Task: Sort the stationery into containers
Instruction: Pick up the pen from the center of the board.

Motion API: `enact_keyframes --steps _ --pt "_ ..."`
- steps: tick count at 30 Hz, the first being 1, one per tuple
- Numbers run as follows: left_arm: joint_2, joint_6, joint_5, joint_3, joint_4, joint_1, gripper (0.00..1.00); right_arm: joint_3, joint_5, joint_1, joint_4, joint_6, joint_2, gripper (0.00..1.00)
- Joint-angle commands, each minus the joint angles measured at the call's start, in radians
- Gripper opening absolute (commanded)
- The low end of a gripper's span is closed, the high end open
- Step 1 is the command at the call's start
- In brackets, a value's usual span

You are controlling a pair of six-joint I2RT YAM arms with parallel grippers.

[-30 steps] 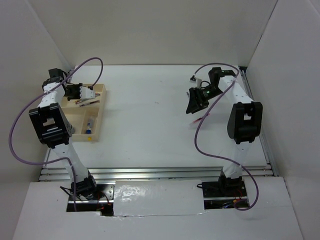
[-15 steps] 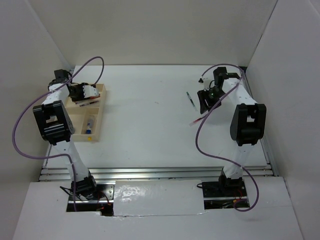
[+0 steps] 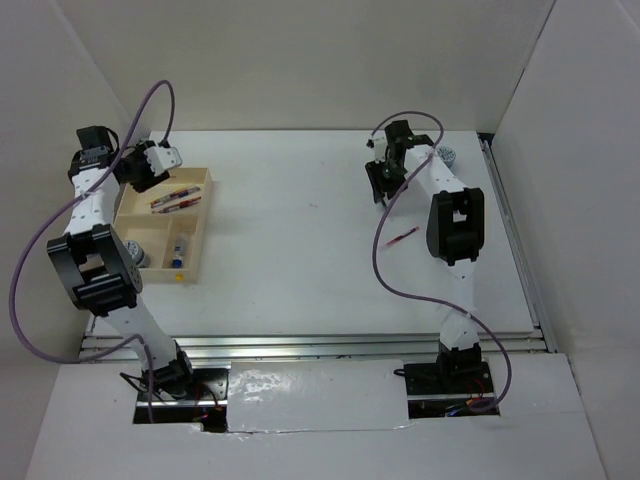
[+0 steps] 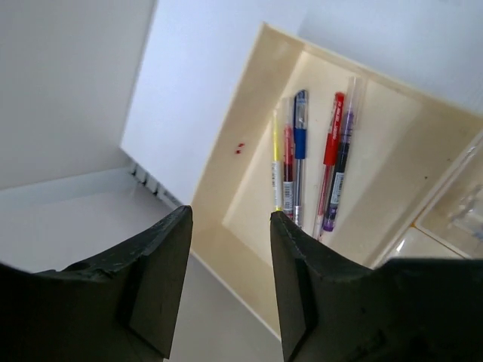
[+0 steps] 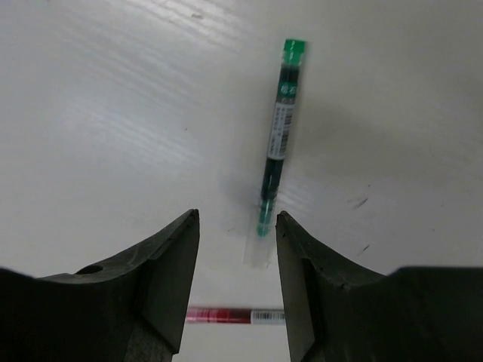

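A: Item one, right gripper (image 5: 238,226): jaws parted about halfway, nothing gripped, poised over green pen (image 5: 278,151) on bare table (image 5: 113,113).
B: Lie of the pen?
A: Long axis 6 to 12 o'clock in the wrist view, cap at 12, clear tip just between the fingertips. Red pen (image 5: 234,315) crosswise at 6, near the green but apart from it.
B: Handling note?
A: Probably best shifted toward 12 before closing, so the pads straddle mid-barrel rather than the tip. Then closed across the barrel, lifted level, kept off the red one.
B: Item two?
A: Left gripper (image 4: 230,219): jaws apart, empty, above a corner of tray (image 4: 226,151). At 1 o'clock, filed pens (image 4: 299,136) side by side in one compartment.
B: Unclear entries?
A: Height of right fingertips above table: cannot tell. Green pen not made out overhead. Patterned roll (image 3: 446,155) at 2 o'clock of the right gripper, pattern too small to read. Blue-capped bottle (image 3: 178,250) a mere speck; other compartments cut off in the left wrist view
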Motion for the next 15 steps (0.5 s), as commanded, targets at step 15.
enact_keyframes --steps 15 --pt "-0.371 -0.207 0.266 -0.189 0.079 0.029 0.70 0.138 0.089 -0.004 -0.049 0.030 0.126 0.38"
